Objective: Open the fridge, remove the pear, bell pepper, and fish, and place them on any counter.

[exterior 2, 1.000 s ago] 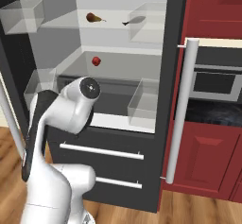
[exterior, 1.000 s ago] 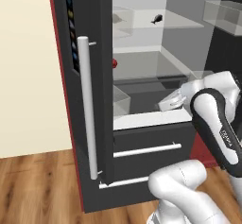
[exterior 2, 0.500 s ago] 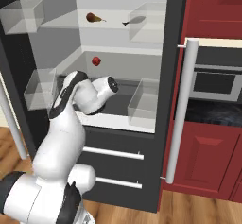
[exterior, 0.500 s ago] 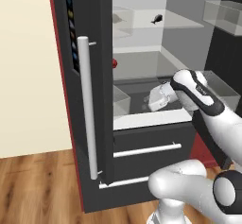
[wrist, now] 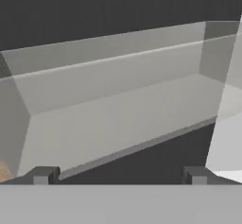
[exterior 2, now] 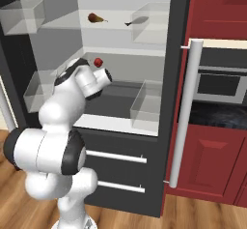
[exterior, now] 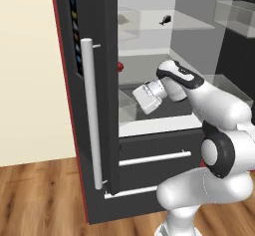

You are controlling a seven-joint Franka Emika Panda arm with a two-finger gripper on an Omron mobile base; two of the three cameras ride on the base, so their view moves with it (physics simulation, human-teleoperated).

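The fridge (exterior 2: 120, 138) stands with both doors swung wide. On its top shelf lie the brownish-red pear (exterior 2: 95, 17) and, to its right, the slim dark fish (exterior 2: 136, 21) (exterior: 164, 18). The red bell pepper (exterior 2: 98, 62) (exterior: 120, 66) sits at the back of the middle shelf. My white hand (exterior: 147, 96) reaches in over the lower shelf, below and right of the pepper, pointing toward the left door. In the hand view my gripper (wrist: 119, 176) is open, nothing between its fingertips (wrist: 42, 175), facing a clear bin (wrist: 118, 105).
The left door's long silver handle (exterior: 88, 115) is close to my arm's left. Clear bins (exterior 2: 147, 107) sit on both doors. Red cabinets, an oven (exterior 2: 222, 83) and a black marbled counter top (exterior 2: 217, 117) lie right of the right door's handle (exterior 2: 185, 112).
My arm has swung left and deeper into the fridge, carrying the hand from the right side to the lower shelf's left. The jaws have stayed open; the food has not moved.
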